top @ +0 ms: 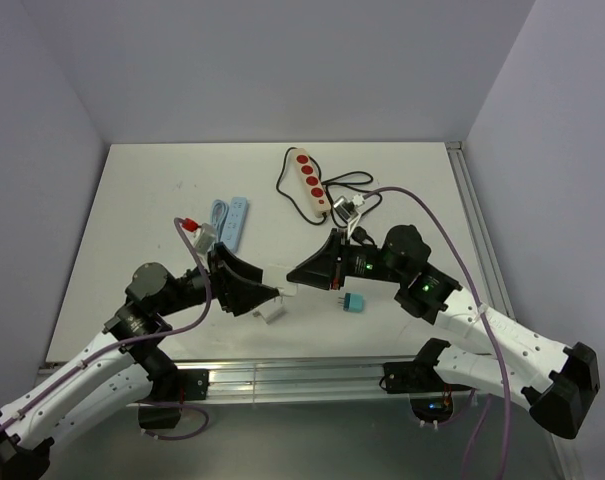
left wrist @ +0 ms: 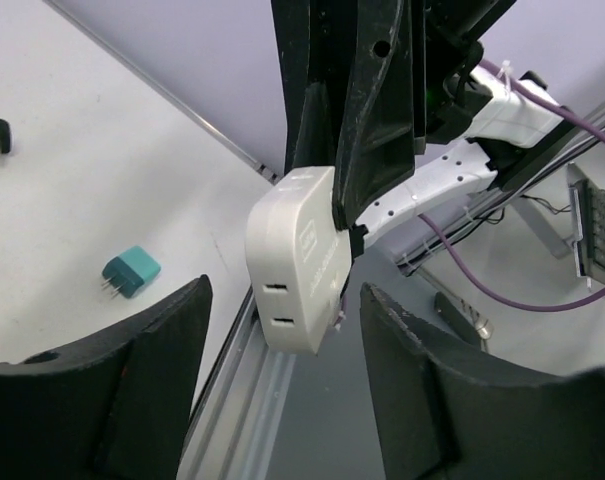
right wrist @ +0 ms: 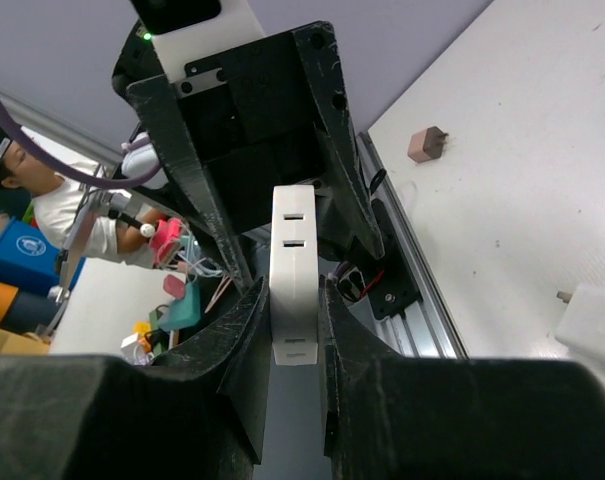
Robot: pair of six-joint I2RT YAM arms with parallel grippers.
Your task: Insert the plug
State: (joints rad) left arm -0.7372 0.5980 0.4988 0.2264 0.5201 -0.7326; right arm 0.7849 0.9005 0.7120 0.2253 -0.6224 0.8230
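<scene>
My right gripper [top: 294,276] is shut on a white adapter block [top: 287,289] with two slots in its face and holds it above the table's front edge. The block shows in the left wrist view [left wrist: 297,262] and in the right wrist view [right wrist: 293,270], pinched between my right gripper's [right wrist: 292,290] fingers. My left gripper [top: 272,293] faces it, open, its fingers [left wrist: 132,390] on either side of the block's end without touching it. A teal plug [top: 353,303] lies on the table near the right gripper and also shows in the left wrist view [left wrist: 130,272].
A white plug [top: 272,314] lies on the table under the grippers. A beige power strip with red sockets [top: 310,183] and its black cable lie at the back. A light-blue power strip and its cable lie at left. A brown plug [right wrist: 425,145] lies further off.
</scene>
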